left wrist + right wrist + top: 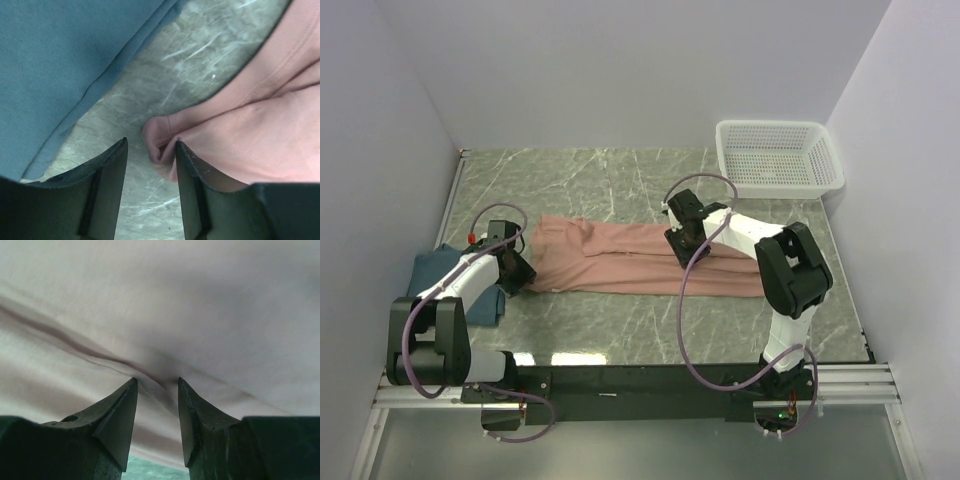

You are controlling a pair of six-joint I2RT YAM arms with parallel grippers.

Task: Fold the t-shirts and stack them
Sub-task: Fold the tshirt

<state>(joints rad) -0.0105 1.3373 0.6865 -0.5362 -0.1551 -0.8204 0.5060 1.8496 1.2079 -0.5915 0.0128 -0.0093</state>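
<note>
The salmon-pink cloth t-shirt [620,265] is found spread lengthwise across the middle of the grey marbled table [580,180]. The dark teal-blue cloth t-shirt [425,272] is laid at the table's left edge.

The left gripper [151,146] is set half open around the pink shirt's bunched corner, which is not clamped. The right gripper [156,382] is pressed onto pink cloth with a crease between its tips. The cloth is not gripped.

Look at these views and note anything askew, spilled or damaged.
Nothing is spilled or damaged. The pink shirt lies as a long, wrinkled band, and its end at the left pincer is bunched into a small roll.
</note>
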